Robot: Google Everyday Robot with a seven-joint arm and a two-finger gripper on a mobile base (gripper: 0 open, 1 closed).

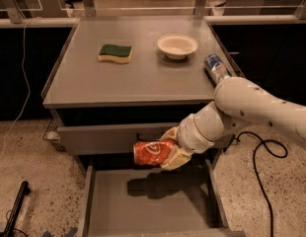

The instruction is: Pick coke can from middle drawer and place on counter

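Observation:
My gripper [169, 149] is shut on the coke can [149, 153], a red-orange can with white lettering, held on its side. The can hangs in the air in front of the closed drawer front [108, 138], well above the floor of the open middle drawer [143, 206]. The can's shadow falls on the bare drawer floor. The counter [138, 78] is the flat grey cabinet top above and behind the can. My white arm reaches in from the right.
On the counter lie a green-and-yellow sponge [115, 53], a white bowl [177, 45] and a blue-and-silver can [215, 68] on its side near the right rim. A black cable [261, 157] trails on the floor at right. A dark object [15, 206] lies at lower left.

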